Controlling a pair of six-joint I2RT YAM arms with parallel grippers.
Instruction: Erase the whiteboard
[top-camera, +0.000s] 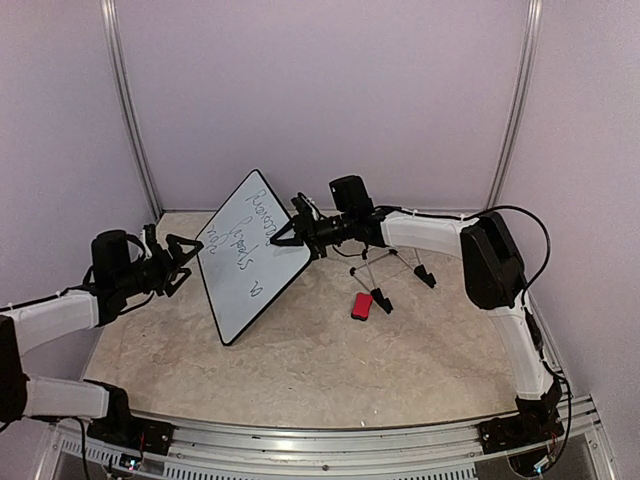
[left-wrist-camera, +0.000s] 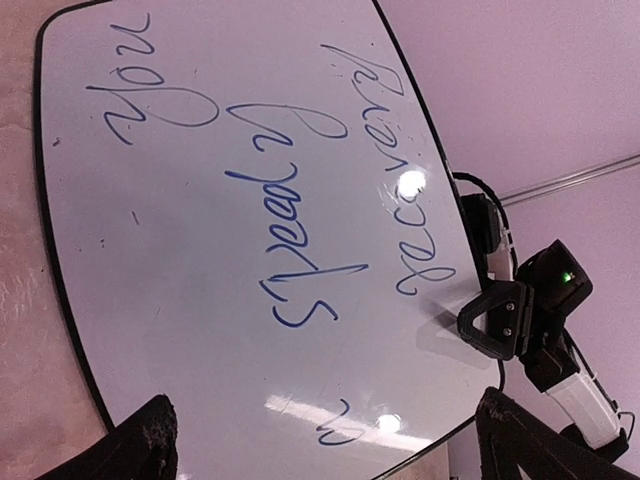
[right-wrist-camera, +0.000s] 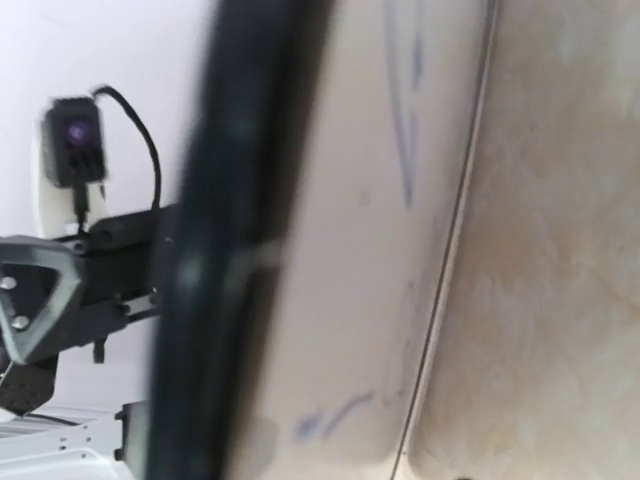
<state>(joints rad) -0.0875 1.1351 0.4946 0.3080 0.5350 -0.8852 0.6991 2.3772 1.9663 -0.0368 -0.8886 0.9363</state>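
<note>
The whiteboard (top-camera: 250, 258) stands tilted on one lower corner on the table, with blue handwriting on its face. It fills the left wrist view (left-wrist-camera: 230, 230). My right gripper (top-camera: 284, 236) is shut on the board's right edge. One of its black fingers (left-wrist-camera: 495, 320) lies on the board's face, and the board's black rim shows blurred in the right wrist view (right-wrist-camera: 230, 240). My left gripper (top-camera: 188, 262) is wide open at the board's left edge. Its fingertips (left-wrist-camera: 145, 440) sit close in front of the written face and hold nothing.
A small red eraser block (top-camera: 361, 305) lies on the table to the right of the board. A thin-legged stand with black feet (top-camera: 395, 268) sits under my right arm. Pale walls close in at the back and both sides.
</note>
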